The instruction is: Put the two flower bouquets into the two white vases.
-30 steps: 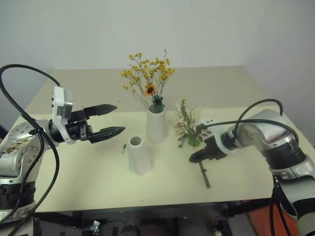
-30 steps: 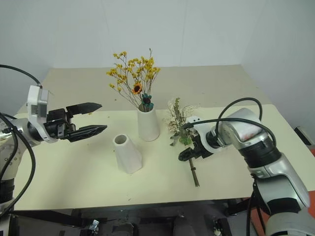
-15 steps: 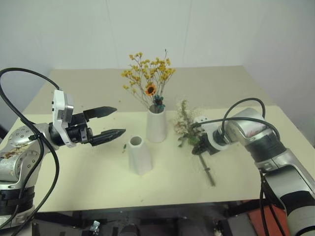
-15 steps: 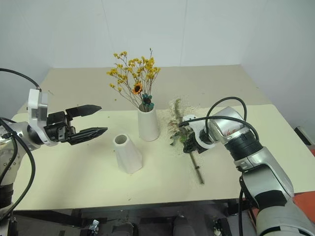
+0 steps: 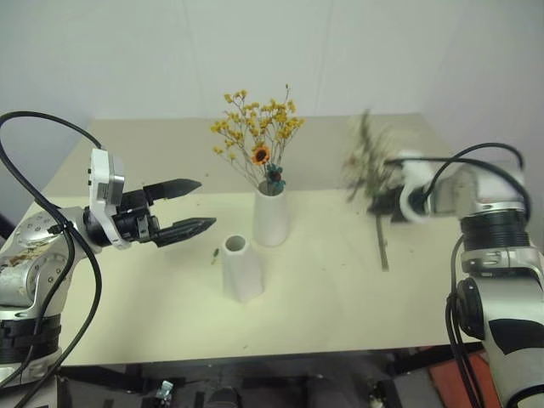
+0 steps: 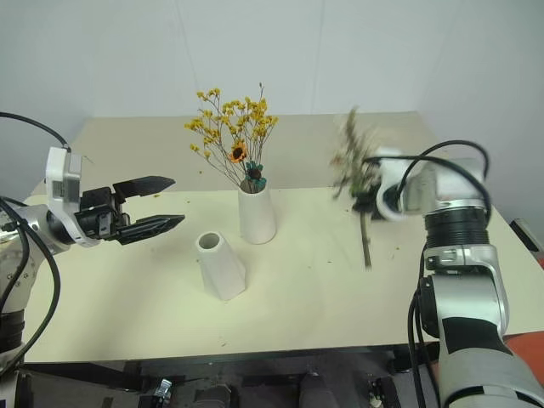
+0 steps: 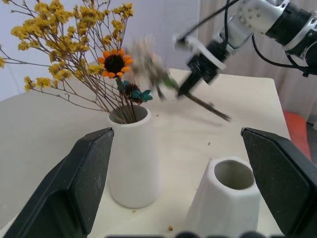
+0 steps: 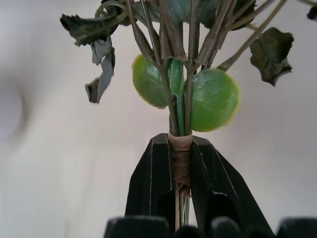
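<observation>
1. Cream-and-green bouquet point(image 5: 367, 161) hangs in the air over the table's point(image 5: 340, 289) far right, stem tips pointing down, pinched at its wrapped stems by the right gripper point(image 8: 181, 163).
2. Yellow-blossom bouquet point(image 5: 257, 144) stands in the taller white vase point(image 5: 270, 218) at mid-table.
3. Shorter faceted vase point(image 5: 240, 269) stands just nearer, to the left.
4. Left gripper point(image 5: 189, 206) hovers left of both vases, fingers spread, holding nothing.

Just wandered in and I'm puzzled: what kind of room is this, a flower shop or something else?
Probably a robot test room, not a shop: one plain cream table against bare white walls, holding just a tall smooth white vase of yellow flowers and a short faceted white vase.
</observation>
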You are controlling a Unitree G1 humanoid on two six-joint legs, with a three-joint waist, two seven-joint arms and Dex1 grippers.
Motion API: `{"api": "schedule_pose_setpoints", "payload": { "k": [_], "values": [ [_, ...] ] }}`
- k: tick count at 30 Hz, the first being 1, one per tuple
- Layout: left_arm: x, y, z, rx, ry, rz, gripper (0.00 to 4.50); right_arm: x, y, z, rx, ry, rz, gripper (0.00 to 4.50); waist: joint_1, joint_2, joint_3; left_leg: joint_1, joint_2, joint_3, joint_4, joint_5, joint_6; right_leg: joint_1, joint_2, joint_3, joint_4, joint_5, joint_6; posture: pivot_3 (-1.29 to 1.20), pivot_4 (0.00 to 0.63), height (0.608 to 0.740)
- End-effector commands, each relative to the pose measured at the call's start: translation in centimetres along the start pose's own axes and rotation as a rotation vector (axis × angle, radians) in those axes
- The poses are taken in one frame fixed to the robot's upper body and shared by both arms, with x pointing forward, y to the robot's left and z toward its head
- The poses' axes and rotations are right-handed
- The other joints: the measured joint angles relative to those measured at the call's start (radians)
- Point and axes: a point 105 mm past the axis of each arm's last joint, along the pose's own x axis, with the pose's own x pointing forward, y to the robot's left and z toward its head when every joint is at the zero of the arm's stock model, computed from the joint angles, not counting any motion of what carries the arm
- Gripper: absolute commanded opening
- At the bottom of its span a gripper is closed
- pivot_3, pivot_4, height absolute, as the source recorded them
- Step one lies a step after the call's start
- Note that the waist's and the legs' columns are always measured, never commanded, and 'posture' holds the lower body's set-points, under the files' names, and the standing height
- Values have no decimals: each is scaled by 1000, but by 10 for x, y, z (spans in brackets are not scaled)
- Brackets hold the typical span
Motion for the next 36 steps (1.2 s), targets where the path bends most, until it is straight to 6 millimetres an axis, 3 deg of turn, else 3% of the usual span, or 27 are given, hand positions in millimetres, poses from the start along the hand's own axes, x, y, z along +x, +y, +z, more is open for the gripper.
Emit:
{"api": "schedule_pose_setpoints", "payload": {
  "k": [1,4,7,16,25,36],
  "values": [
    [1,0,10,36,-10,-26,4500,-24,4,45,24,-359,26,243,-4,0,0,-1,0,0,0,0,0,-1,0,0,0,0,0,0,150,740],
    [1,1,10,34,-11,-32,4500,-38,13,54,101,-509,133,243,-3,0,0,-3,0,0,0,0,0,-4,0,0,2,3,-5,0,150,740],
    [0,2,12,33,-9,-38,4500,-66,33,68,200,-667,413,243,0,0,0,-4,0,0,0,0,0,-4,0,0,3,4,-5,0,150,740],
    [-11,2,16,23,7,-40,4500,-108,95,70,50,-825,833,243,-3,1,0,-4,1,0,0,0,0,-5,1,0,4,3,-5,0,150,740],
    [-25,-3,20,-1,24,-55,4500,-113,151,51,-128,-847,1054,243,-1,1,0,-4,1,0,0,0,0,-6,0,0,3,3,-5,0,150,740],
    [-49,-17,26,-39,76,-71,4500,-119,191,42,-138,-837,1244,243,-1,1,0,-4,1,0,0,0,0,-6,1,0,4,3,-5,0,150,740]
  ]
}}
